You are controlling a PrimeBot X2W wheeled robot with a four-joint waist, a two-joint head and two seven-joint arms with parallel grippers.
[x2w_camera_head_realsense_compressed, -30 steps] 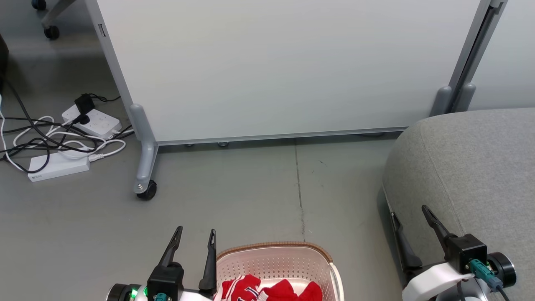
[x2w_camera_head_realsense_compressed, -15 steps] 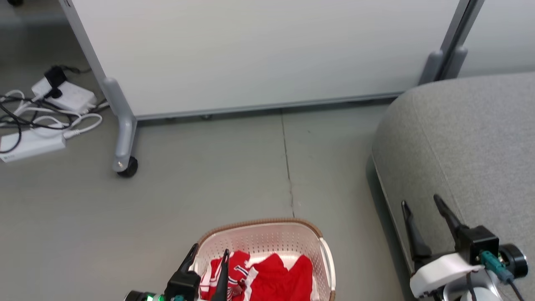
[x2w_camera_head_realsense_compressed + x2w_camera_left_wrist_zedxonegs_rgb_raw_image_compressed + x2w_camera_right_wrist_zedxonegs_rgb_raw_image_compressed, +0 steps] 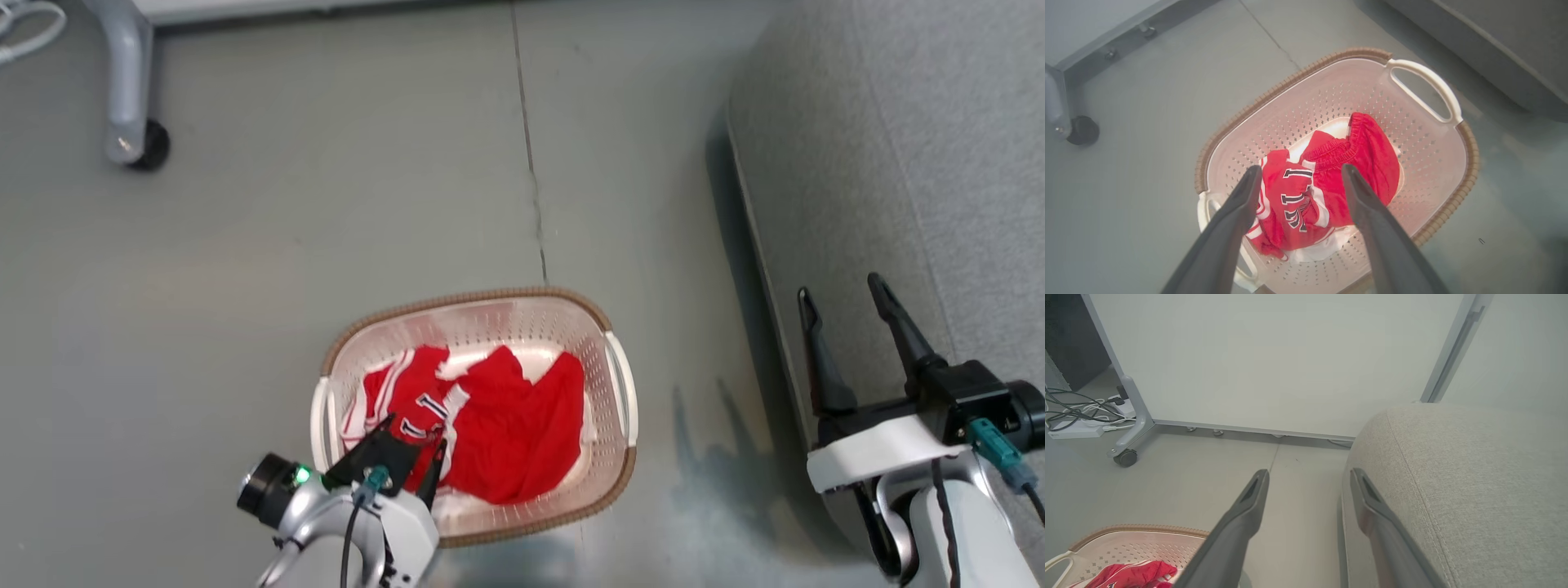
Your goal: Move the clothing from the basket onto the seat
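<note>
The red clothing [image 3: 482, 416] lies in a heap at the bottom of the laundry basket [image 3: 465, 298]. There are two pieces. One is a red jersey [image 3: 1290, 204] with white stripes and black-and-white letters, on the side by the robot's left arm. The other is a plain red piece [image 3: 1372, 155] with a stretchy band, and it lies right beside the jersey and touches it. The basket is cream-white with lots of little holes, a brown woven band round the rim and a white handle on each side. It stands on the grey floor [image 3: 245, 245], near the big grey sofa [image 3: 898, 163] on the robot's right but not touching it. The left gripper [image 3: 1302, 168] hangs over the basket with its two dark fingers spread wide and pointing down at the jersey. It holds nothing, and I cannot tell if the tips touch the cloth. The right gripper [image 3: 839, 286] is spread wide too and holds nothing; it is up by the round edge of the sofa. A thin crack [image 3: 531, 180] runs along the floor away from the far rim of the basket. Well apart from the basket stands a grey leg with a black wheel [image 3: 151, 147], which belongs to a pale panel [image 3: 1274, 355]. White power strips and tangled cables [image 3: 1081, 416] lie on the floor next to that leg
</note>
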